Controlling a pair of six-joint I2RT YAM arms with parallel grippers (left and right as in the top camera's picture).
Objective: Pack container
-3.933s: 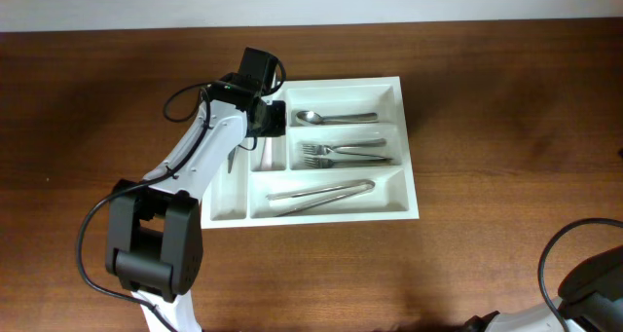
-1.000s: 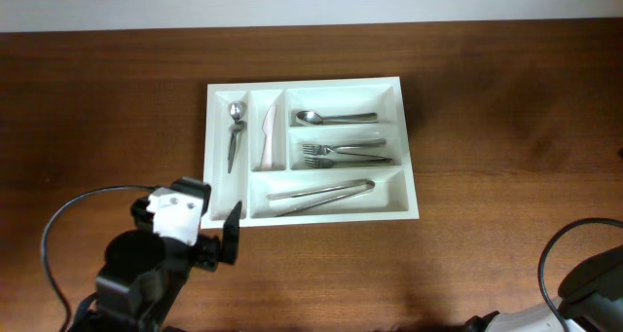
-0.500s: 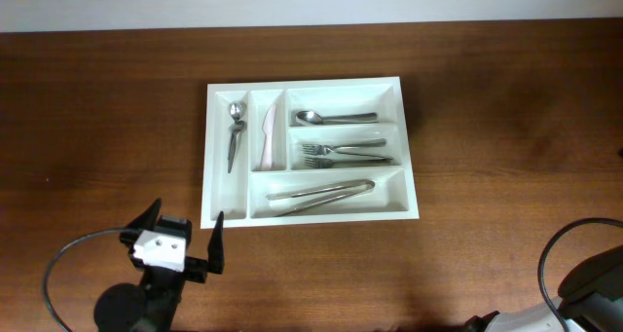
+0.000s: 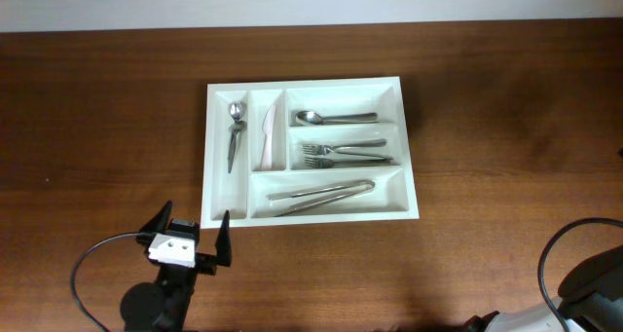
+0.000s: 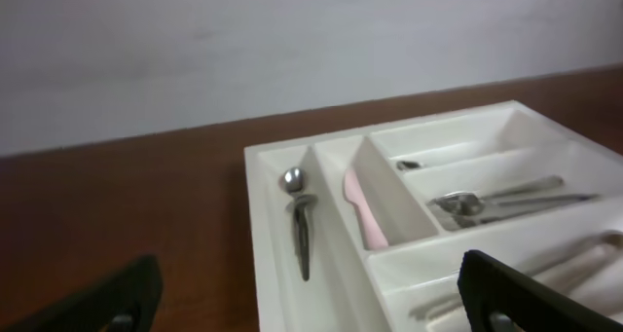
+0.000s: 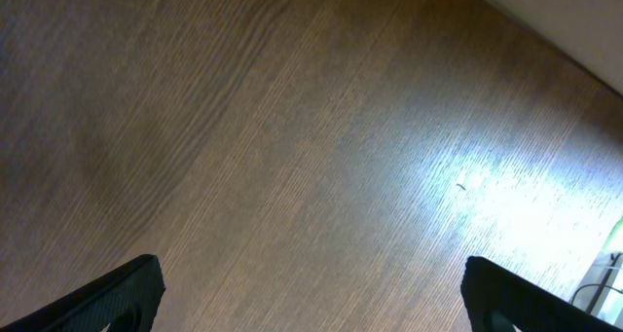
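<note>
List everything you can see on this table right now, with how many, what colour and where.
cutlery tray: one, white, five compartments, middle of the table
small spoon: one, metal, leftmost narrow compartment
knife: one, pale pink, second narrow compartment
spoon: one, silver, top long compartment
forks: apparently two, silver, middle long compartment
tongs: one, silver, bottom long compartment
table: one, brown wood
left gripper: one, black fingers, open and empty, by the tray's near-left corner
right gripper: one, black fingers, open and empty, over bare wood
</note>
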